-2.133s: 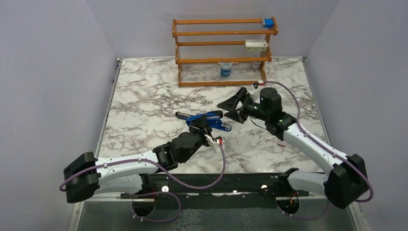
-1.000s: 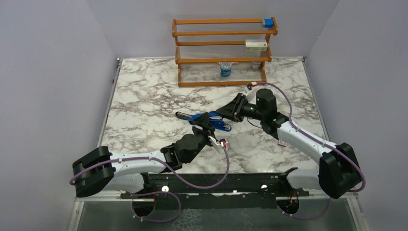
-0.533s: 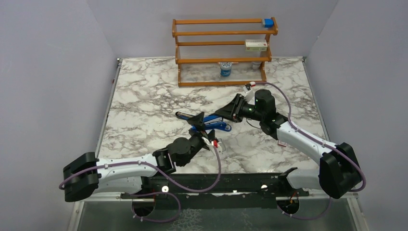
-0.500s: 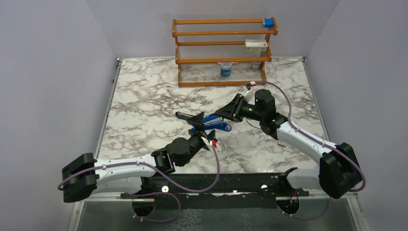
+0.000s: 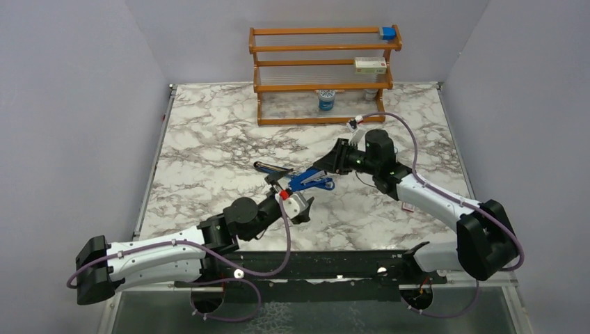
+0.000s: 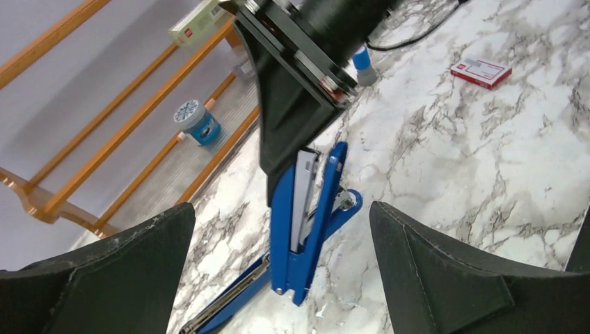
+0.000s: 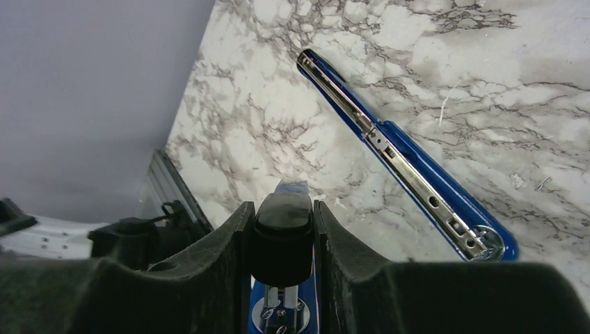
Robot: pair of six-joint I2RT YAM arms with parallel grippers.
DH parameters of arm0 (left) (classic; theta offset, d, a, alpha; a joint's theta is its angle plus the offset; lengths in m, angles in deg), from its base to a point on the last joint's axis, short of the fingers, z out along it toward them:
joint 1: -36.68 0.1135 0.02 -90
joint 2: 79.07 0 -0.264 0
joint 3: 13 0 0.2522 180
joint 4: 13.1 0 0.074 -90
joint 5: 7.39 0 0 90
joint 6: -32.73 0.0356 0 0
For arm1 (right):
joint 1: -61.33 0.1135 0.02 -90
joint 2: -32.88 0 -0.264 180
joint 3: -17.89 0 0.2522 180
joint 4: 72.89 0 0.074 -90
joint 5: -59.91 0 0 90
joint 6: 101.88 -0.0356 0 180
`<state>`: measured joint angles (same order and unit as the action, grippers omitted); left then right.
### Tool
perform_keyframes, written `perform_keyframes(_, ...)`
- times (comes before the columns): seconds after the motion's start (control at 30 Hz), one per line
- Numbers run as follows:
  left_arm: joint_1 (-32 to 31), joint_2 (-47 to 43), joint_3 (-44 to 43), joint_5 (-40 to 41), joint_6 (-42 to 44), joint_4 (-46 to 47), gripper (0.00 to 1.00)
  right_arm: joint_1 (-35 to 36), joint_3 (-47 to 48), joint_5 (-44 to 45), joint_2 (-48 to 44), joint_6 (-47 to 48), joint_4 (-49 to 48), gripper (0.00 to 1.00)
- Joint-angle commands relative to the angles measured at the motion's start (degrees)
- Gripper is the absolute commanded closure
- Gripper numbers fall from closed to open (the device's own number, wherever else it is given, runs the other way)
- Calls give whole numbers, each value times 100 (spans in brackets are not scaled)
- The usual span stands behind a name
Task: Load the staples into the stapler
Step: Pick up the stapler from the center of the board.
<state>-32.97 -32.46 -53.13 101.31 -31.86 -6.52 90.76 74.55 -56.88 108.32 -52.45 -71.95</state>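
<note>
While your right gripper [image 5: 328, 164] pinches it, stapler [image 5: 306, 179]: centre of top view, held up in the air, spread open.
Second stapler: open below it, flat on the marble, running to upper left of right wrist view [image 7: 410, 170]; the held one's blue arms tilted up [image 6: 306, 223].
Right gripper: clamped on the raised arm's black tip [image 7: 282, 243], one finger each side.
Left gripper [image 5: 286, 189]: your jaws gape wide; fingers [image 6: 104, 278] at lower left and lower right of left wrist view, stapler beyond them, untouched.
Staples: can't tell; tiny specks [image 7: 516, 181] near the hinge, too small to call.
Box [image 6: 487, 71]: red-white, flat on the marble, upper right.
Rack [image 5: 323, 76]: top centre, with a blue tub [image 5: 326, 101] on its bottom shelf.
</note>
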Motion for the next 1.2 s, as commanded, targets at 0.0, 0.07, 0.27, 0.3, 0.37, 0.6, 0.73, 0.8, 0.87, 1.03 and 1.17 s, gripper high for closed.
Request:
perform_keyframes(0.0,450,-26,-718,13,-1127,-745,1,284,96,-98,144,1147,-576,99)
perform_keyframes(0.07,972,53,-985,-610,-1550,-1084,1,486,15,82,190,1502,-830,99)
perform_keyframes(0.27,2413,147,-1255,-2238,-2146,-1406,1,1105,-479,665,215,2396,-2054,99)
perform_keyframes(0.3,2564,127,-1256,-2367,-2134,-1422,1,1142,-614,667,246,2461,-2309,99)
perform_keyframes(0.37,2830,128,-1266,-2612,-2008,-1522,1,1227,-872,678,339,2656,-2832,99)
perform_keyframes(0.6,3221,384,-1242,-3976,-825,-2319,7,1454,-1632,653,418,3722,-3835,98)
perform_keyframes(0.73,3221,553,-1104,-4876,4,-2623,10,1454,-1958,654,79,4135,-3732,98)
perform_keyframes(0.8,3220,605,-1017,-5217,546,-2687,13,1459,-2050,637,-120,4328,-3481,99)
perform_keyframes(0.87,3220,718,-964,-5228,979,-2672,14,1459,-2074,618,-252,4407,-3256,99)
perform_keyframes(1.03,3221,1410,-1115,-5234,2025,-2706,20,1460,-1986,508,-337,4455,-2958,99)
perform_keyframes(1.17,3221,2334,-1535,-5592,2661,-3061,28,1460,-1912,456,-328,4601,-2731,99)
